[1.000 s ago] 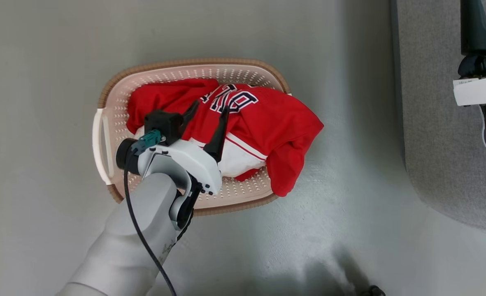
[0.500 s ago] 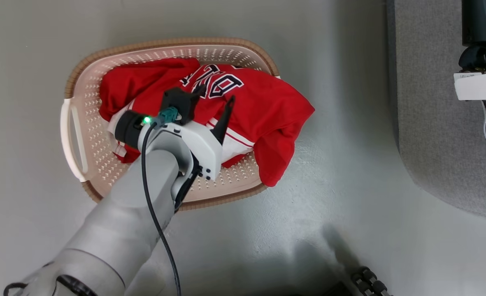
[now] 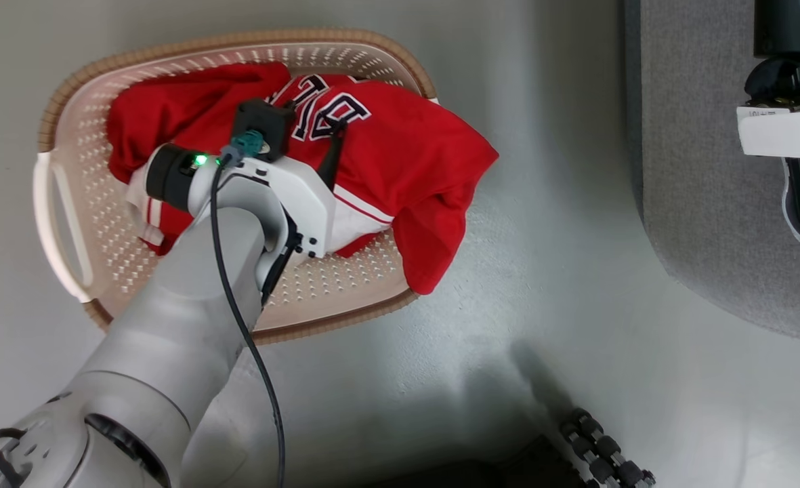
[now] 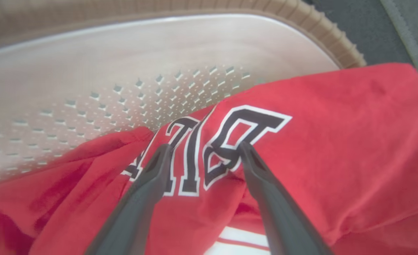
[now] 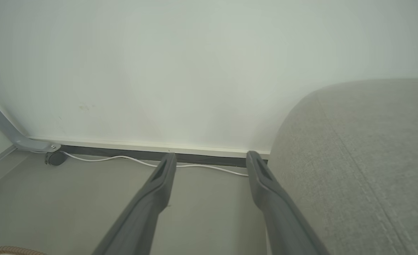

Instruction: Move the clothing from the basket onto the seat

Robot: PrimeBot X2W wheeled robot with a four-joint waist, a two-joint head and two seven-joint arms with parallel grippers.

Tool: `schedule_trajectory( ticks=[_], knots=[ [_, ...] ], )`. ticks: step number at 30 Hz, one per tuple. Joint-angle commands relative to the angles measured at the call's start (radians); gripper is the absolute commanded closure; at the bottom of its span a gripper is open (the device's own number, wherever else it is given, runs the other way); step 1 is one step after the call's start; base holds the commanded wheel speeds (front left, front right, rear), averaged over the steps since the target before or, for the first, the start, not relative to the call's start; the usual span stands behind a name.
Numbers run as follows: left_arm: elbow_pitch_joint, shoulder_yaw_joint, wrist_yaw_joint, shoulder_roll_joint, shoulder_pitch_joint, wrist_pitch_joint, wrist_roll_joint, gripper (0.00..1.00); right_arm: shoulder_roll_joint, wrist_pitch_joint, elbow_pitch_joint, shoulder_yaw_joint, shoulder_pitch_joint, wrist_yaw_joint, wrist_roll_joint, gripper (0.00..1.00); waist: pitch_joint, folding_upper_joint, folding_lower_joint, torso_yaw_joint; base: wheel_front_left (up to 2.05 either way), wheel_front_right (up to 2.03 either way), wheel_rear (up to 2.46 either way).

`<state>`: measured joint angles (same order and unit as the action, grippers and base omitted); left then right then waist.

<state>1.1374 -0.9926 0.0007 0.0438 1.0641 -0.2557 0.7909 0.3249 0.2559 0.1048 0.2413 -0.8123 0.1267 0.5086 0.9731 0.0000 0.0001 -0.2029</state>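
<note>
The red jersey (image 3: 406, 163) with navy white-outlined letters (image 4: 230, 138) lies heaped in the cream perforated basket (image 3: 68, 210), and one sleeve hangs over the brown rim at the right. White cloth with red trim (image 3: 145, 203) lies under it. My left gripper (image 4: 205, 148) is open, and its fingertips (image 4: 246, 152) rest down on the jersey on either side of the letters. In the head view the left gripper (image 3: 308, 129) is partly hidden by its wrist. My right gripper (image 5: 211, 156) is open and holds nothing, out beside the grey sofa (image 5: 364, 159).
The basket stands on a pale grey floor (image 3: 542, 305). The sofa (image 3: 698, 169) fills the right side, with my right arm (image 3: 786, 135) over it. A white cable (image 5: 124, 158) runs along the wall's baseboard. My base's wheels (image 3: 603, 447) show at the bottom.
The head camera has shifted, so the basket sits further left and higher in the picture. My left gripper has gone down and forward onto the jersey's letters, staying open.
</note>
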Motion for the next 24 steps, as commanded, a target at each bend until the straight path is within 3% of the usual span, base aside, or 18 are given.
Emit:
schedule_trajectory(
  ticks=[1,14,15,16,24],
  knots=[
    [0.004,0.005,0.0,0.006,0.016,-0.006,0.016,0.0,0.002,0.006,-0.034,0.008,0.019,0.004,0.009,0.0,0.017,0.0,0.0,-0.014,0.0,0.0,0.0],
    [0.064,-0.037,0.029,0.006,0.047,0.077,0.108,0.0,-0.017,0.006,-0.084,0.014,0.012,0.004,0.01,0.0,0.046,0.0,0.0,-0.044,0.0,0.0,0.0],
    [0.064,-0.042,0.029,0.006,0.048,0.079,0.113,0.36,-0.019,0.006,-0.086,0.014,0.012,0.004,0.011,0.0,0.047,0.0,0.0,-0.044,0.0,0.0,0.0],
    [0.063,-0.046,0.031,0.006,0.05,0.079,0.118,1.0,-0.021,0.006,-0.086,0.014,0.011,0.004,0.011,0.0,0.046,0.0,0.0,-0.043,0.0,0.0,0.0],
    [0.052,-0.081,0.021,0.006,0.015,0.049,0.155,1.0,-0.029,0.006,-0.062,0.009,0.018,0.004,0.008,0.0,-0.011,0.0,0.0,-0.023,0.0,0.0,0.0]
  ],
)
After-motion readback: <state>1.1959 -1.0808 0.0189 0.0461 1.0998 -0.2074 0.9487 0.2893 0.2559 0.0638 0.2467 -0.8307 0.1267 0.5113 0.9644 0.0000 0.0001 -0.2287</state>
